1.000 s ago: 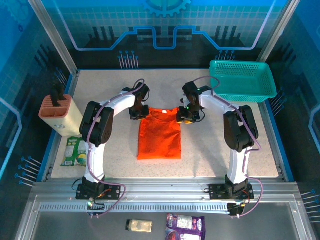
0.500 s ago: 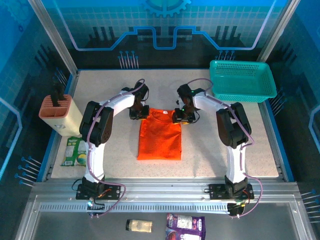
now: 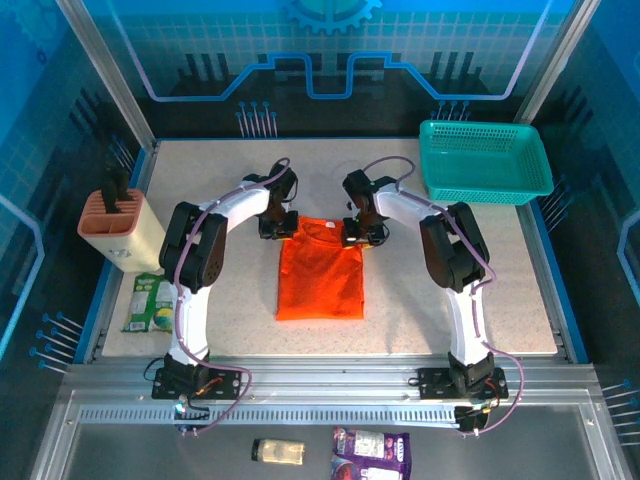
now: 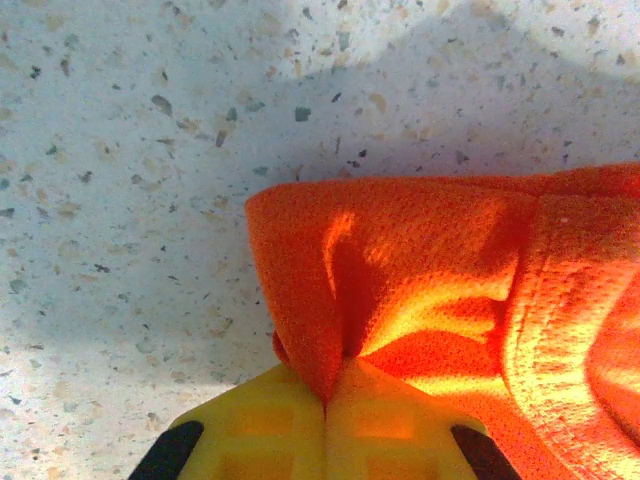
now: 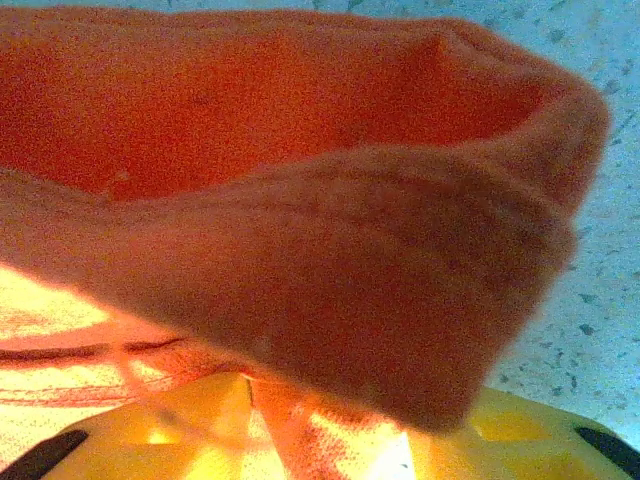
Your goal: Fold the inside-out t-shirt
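Two arms rose from their bases at the near edge, elbows bowed outward and forearms curving in toward each other over the far end of the garment. The left tool (image 3: 277, 222) sat at the far-left corner of the t-shirt (image 3: 320, 280). In the left wrist view its yellow fingers (image 4: 270, 440) were pressed together, with a ridge of orange cloth (image 4: 420, 270) nipped in the seam between them. The right tool (image 3: 357, 236) sat at the far-right corner beside the collar. In its own wrist view, a thick roll of the cloth (image 5: 300, 250) rose from between the yellow fingers (image 5: 520, 430), which were still open around it.

The single t-shirt lay in the middle of the worktop (image 3: 450, 300) as a narrow, upright rectangle, collar away from the bases. It was bright orange, soft and finely knitted, with a stitched hem showing. The worktop was pale, speckled stone-like material. One teal mesh basket (image 3: 485, 160) stood at the far-right corner, well apart from the shirt. One beige holder with a pink top (image 3: 118, 225) and one green packet (image 3: 150, 302) sat at the left edge.
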Tool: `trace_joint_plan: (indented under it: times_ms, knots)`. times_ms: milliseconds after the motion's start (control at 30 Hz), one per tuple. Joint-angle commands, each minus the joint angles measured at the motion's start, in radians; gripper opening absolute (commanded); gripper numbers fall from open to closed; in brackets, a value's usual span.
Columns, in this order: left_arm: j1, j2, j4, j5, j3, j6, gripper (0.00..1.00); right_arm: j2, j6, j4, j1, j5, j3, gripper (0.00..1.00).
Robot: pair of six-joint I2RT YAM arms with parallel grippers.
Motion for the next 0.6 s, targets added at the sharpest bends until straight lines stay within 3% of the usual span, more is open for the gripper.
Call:
trace_joint_plan:
  times_ms: [0, 233, 567]
  knots:
    - [0.005, 0.041, -0.084, -0.021, -0.002, 0.019, 0.0, 0.045, 0.031, -0.022, 0.023, 0.013, 0.002, 0.43]
    - [0.006, 0.042, -0.079, -0.021, -0.007, 0.017, 0.0, 0.037, 0.04, -0.006, 0.025, 0.0, -0.005, 0.32]
    - [0.012, 0.008, -0.024, -0.015, -0.045, 0.004, 0.0, -0.02, 0.039, 0.02, -0.003, -0.004, -0.033, 0.05]
